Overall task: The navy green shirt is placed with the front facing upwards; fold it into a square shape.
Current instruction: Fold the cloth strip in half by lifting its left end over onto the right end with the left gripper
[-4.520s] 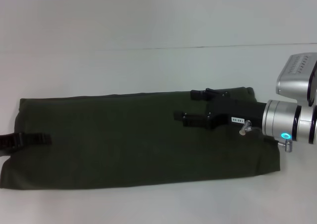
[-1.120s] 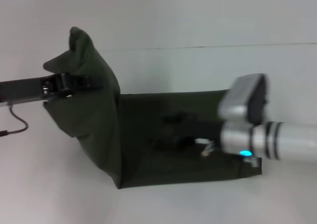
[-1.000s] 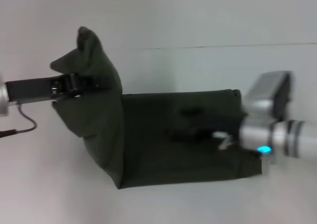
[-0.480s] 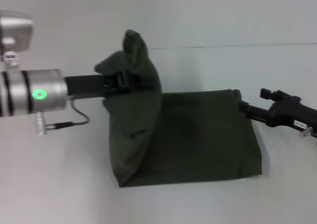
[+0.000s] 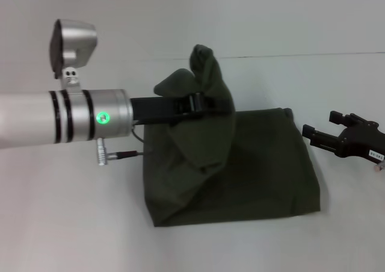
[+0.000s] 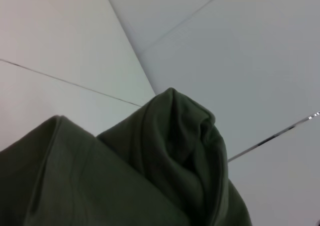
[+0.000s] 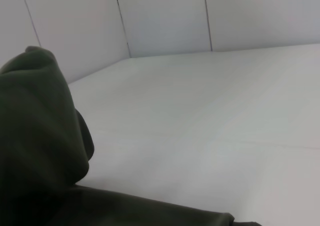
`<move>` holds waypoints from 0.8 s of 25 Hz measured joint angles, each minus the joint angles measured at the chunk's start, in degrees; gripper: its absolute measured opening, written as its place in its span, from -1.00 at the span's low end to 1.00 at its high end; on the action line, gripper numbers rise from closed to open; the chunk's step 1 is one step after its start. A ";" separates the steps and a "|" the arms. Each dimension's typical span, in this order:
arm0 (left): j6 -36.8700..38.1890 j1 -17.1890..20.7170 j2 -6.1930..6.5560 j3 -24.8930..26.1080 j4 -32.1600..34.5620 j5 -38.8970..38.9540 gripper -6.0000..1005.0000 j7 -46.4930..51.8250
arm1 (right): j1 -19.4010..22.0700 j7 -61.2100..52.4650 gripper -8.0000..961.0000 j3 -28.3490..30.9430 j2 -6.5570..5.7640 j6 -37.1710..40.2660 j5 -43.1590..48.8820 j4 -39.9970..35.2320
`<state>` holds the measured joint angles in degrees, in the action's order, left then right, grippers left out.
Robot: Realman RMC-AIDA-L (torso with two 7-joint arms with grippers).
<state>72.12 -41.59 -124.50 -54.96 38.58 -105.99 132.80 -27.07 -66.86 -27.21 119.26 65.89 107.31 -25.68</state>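
On the white table (image 5: 72,224) in the head view, the navy green shirt (image 5: 264,176) lies folded into a long band, its right part flat on the surface and its left end raised in a bunched peak above the flat part. The left end effector (image 5: 207,103) reaches in from the left, its fingers pinched together on that lifted cloth, which drapes down around them onto the layer beneath. The right end effector (image 5: 322,130) hovers just beside the shirt's right edge, off the fabric, its two fingers apart and holding nothing. In the left wrist view, the gathered fold of the shirt (image 6: 170,151) rises as a rounded hump against the pale wall. In the right wrist view, the raised bundle of cloth (image 7: 35,136) stands at one side, with a flat strip of the shirt running along the table (image 7: 210,151) below it.
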 joint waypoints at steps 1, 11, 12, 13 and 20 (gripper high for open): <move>-0.78 -0.01 -0.03 -1.58 -0.09 1.23 -0.82 0.00 | 0.01 0.05 0.90 0.04 -0.03 -0.02 0.00 0.00; -6.00 -0.26 -0.23 -10.21 -1.28 8.62 -0.77 -0.10 | 0.01 0.80 0.90 -0.09 0.00 -0.50 0.08 0.03; -5.86 -0.11 -0.23 -10.23 -1.12 9.18 -0.76 -0.12 | -0.07 0.81 0.90 -0.26 0.05 -0.69 0.17 0.12; -5.74 0.08 -0.22 -10.19 -0.81 9.76 -0.76 -0.17 | -0.12 0.86 0.90 -0.41 0.11 -0.92 0.21 0.20; -3.30 0.93 -0.14 -10.10 2.42 11.80 -0.72 0.31 | -0.17 1.05 0.90 -0.64 0.26 -1.15 0.28 0.39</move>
<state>68.82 -40.66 -124.64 -65.06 40.99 -94.19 133.12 -27.25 -65.81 -27.85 119.53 64.74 107.60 -25.29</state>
